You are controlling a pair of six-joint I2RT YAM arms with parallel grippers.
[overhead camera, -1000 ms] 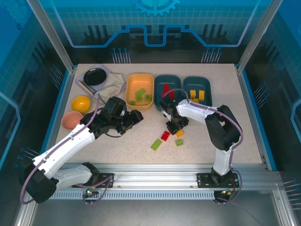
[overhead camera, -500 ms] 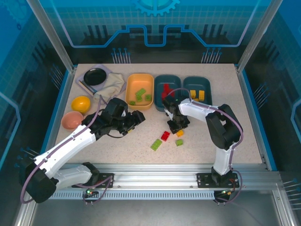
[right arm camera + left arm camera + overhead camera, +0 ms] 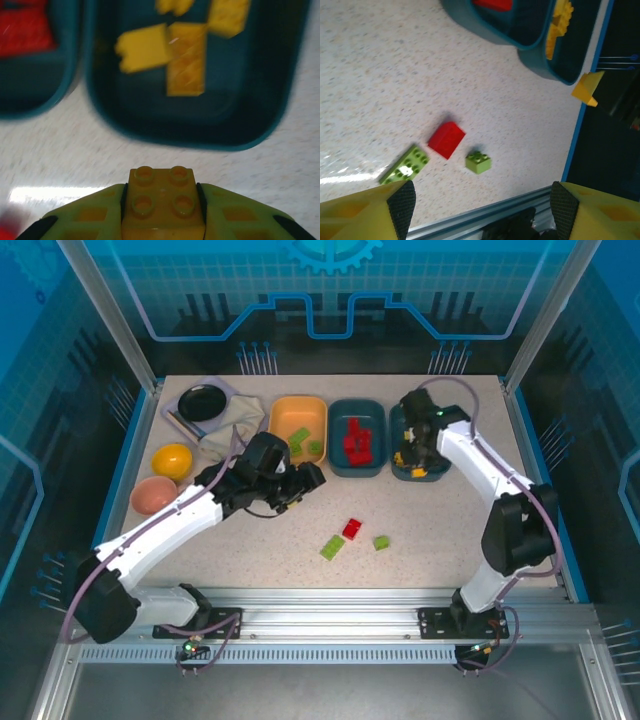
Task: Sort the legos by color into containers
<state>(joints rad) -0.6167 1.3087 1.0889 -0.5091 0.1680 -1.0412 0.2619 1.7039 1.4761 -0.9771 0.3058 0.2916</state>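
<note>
At the near edge of the right-hand teal tray [image 3: 250, 90], the right claw [image 3: 161, 220] is clamped on a yellow brick [image 3: 161, 197], studs up. More yellow bricks [image 3: 186, 57] lie inside the tray just beyond it. Farther left, the left claw [image 3: 482, 202] hangs with fingers apart above the surface [image 3: 380, 75]. A red brick [image 3: 446, 139], a long green brick [image 3: 406, 165] and a small green brick [image 3: 478, 162] lie close together there.

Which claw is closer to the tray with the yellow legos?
Right. The right claw hangs at that teal tray's near edge, gripping a yellow lego; the left claw is far left, by the orange tray.
</note>
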